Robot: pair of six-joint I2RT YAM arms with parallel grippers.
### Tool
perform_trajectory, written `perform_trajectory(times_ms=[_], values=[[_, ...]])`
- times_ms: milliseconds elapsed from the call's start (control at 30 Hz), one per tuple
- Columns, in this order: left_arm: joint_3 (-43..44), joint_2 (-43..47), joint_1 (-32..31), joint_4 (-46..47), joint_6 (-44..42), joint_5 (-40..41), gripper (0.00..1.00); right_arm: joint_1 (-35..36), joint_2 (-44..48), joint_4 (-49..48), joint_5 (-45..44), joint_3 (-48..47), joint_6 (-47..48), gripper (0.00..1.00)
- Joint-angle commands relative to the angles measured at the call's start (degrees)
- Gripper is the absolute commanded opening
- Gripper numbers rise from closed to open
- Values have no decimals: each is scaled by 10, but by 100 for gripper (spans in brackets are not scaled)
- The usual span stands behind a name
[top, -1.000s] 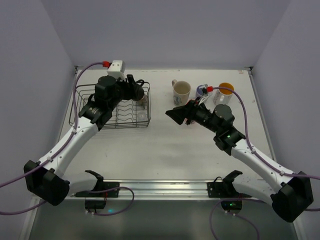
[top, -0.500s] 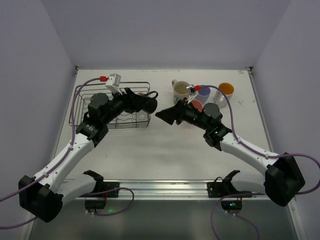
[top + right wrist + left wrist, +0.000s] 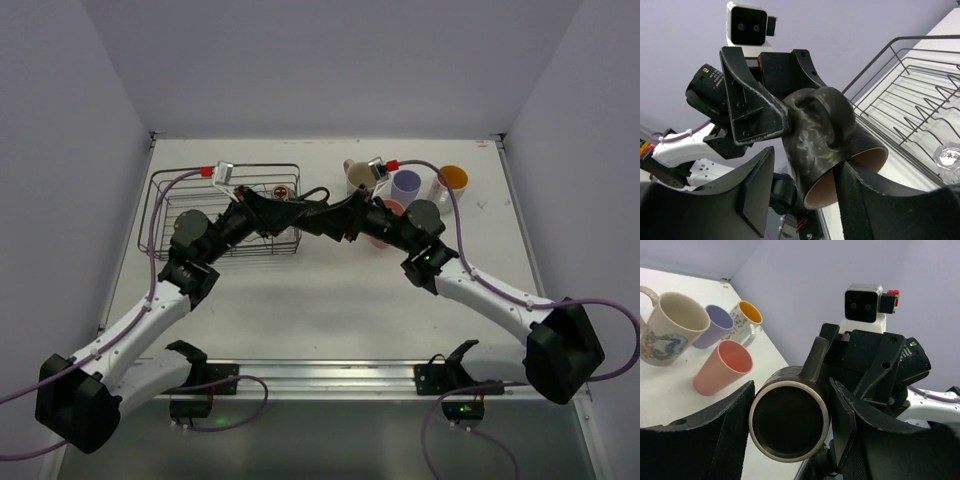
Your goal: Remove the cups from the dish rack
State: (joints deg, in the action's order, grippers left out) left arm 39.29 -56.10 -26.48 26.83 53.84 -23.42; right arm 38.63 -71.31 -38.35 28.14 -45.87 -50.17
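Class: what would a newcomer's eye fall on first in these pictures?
A handover in mid-air at centre: the left gripper holds a black mug while the right gripper straddles it, jaws open. Unloaded cups cluster back right; the dish rack sits back left.

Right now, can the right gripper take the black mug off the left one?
Probably yes. The black mug, clamped in the left gripper, sits in mid-air between the spread fingers of the right gripper. Nothing lies between them and its wall, and one side shows a small gap.
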Motion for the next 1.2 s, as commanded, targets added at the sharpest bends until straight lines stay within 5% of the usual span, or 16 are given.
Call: perform_trajectory(times_ms=[0,167,200,300,433,700,900,1167], values=[[-4,10,-11,98,42,-12,10,4,-16,-78,21,-20,-19,49],[-15,20,-16,109,54,-8,23,3,-25,-146,19,-2,-52,19],[-19,21,-17,116,56,-10,28,4,-24,-156,18,7,-58,6],[-7,33,-16,79,34,-8,72,4,2,-163,4,29,-60,0],[53,55,-16,-77,-93,38,99,3,64,7,-23,30,21,0],[116,96,-16,-278,-248,130,100,-19,183,328,-171,-13,175,0],[106,114,-16,-400,-351,171,100,-178,206,595,-300,-96,263,0],[60,131,-16,-404,-387,203,100,-267,81,666,-362,-138,307,0]])
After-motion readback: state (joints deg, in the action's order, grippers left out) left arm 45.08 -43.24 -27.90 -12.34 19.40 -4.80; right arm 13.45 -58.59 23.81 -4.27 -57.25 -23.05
